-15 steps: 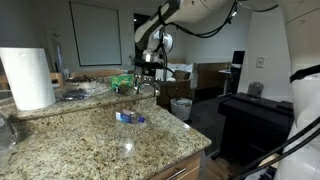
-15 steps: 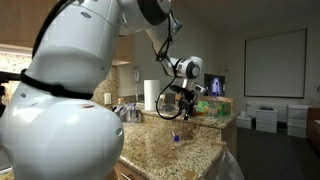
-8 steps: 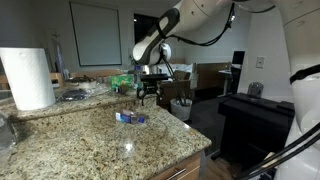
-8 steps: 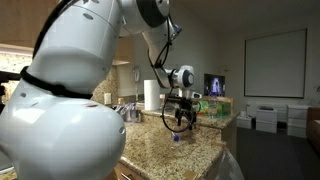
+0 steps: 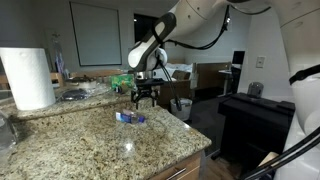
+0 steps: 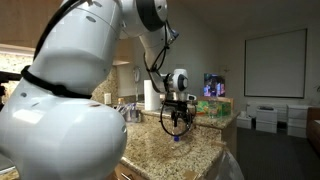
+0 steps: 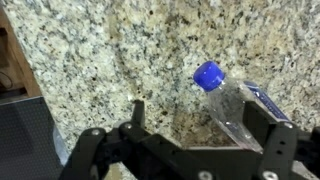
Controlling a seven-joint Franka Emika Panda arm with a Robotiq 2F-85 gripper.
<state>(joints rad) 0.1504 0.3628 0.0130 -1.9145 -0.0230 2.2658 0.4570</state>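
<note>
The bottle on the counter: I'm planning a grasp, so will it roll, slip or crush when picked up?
The bottle lies on its side on the smooth counter, so a nudge would probably roll it. Its clear wall suggests it is light and may dent under a hard squeeze. The blue cap looks the stiffest spot.

The pincer [image 5: 143,99], jaws spread, hangs just above the bottle [image 5: 130,118] lying on the granite counter [image 5: 90,142]

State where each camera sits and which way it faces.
Exterior view: above the counter with the paper towel roll ahead at the left, facing across the counter; arm and open end effector show.
Exterior view: behind the robot's white body, facing the counter.
Wrist view: above the counter, looking down; fingers show.
Wrist and exterior views share the blue-capped bottle.
</note>
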